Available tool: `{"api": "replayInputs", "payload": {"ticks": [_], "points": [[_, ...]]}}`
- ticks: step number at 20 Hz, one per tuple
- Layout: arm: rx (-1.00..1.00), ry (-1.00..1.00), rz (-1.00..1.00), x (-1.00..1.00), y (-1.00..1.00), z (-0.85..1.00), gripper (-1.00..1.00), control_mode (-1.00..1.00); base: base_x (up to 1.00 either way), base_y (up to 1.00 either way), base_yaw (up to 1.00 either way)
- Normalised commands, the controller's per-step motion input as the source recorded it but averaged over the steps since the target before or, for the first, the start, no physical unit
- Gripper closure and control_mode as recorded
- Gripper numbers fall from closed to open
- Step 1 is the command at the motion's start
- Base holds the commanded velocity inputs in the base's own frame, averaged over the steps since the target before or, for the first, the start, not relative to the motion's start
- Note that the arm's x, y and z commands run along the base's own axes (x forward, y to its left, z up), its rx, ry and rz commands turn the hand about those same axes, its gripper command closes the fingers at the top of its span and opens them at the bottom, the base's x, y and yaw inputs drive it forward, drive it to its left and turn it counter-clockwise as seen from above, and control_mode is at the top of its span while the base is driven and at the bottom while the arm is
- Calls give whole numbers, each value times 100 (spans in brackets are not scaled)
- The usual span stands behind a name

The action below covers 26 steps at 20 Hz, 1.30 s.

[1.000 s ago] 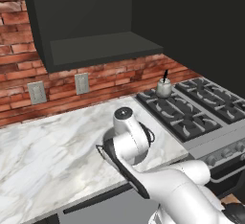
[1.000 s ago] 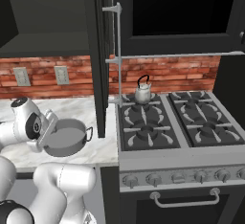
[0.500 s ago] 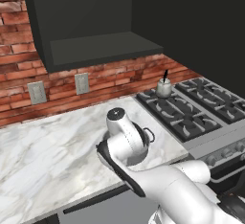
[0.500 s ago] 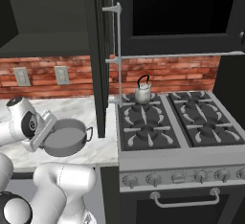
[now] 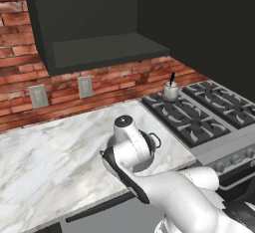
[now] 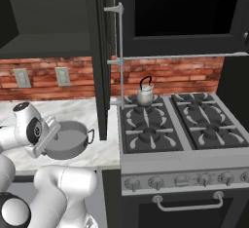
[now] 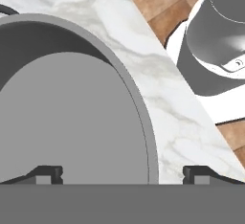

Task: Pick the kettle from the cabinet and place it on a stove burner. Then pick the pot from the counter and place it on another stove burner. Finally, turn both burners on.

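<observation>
The grey pot [image 6: 71, 140] stands on the marble counter [image 6: 73, 109] left of the stove, one dark loop handle [image 5: 155, 140] showing past my wrist. My gripper [image 7: 123, 175] hangs open just above it, and the pot's near rim [image 7: 143, 122] runs up between the two fingertips. The silvery kettle [image 6: 145, 94] with its black arched handle sits on the back-left burner; in the left base view the kettle [image 5: 170, 91] is at the stove's far corner. The black cabinet [image 5: 94, 53] with its open shelf niche hangs above the counter.
The steel range [image 6: 175, 124] carries black grates and a row of front knobs [image 6: 180, 180]. An open cabinet door [image 6: 102, 51] hangs edge-on between counter and stove. Two wall outlets [image 5: 84, 86] sit on the brick backsplash. Bare marble [image 5: 50, 162] spreads to the left.
My hand has shifted slightly over the pot, jaws still open. Pot and kettle have not moved.
</observation>
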Motion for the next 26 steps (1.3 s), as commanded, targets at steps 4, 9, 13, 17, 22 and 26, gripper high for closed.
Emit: {"api": "replayInputs", "payload": {"ticks": [4,9,13,17,22,26], "points": [[0,-2,-3,-18,9,-22,-100,-100,0,0,0],[3,0,-4,-10,1,-20,-100,-100,0,0,0],[5,0,-2,0,0,-13,-100,-100,0,0,0],[4,0,-1,1,0,-16,100,-100,0,0,0],[3,0,0,0,0,-12,100,-100,0,0,0],[1,2,0,0,0,-5,100,-100,0,0,0]]}}
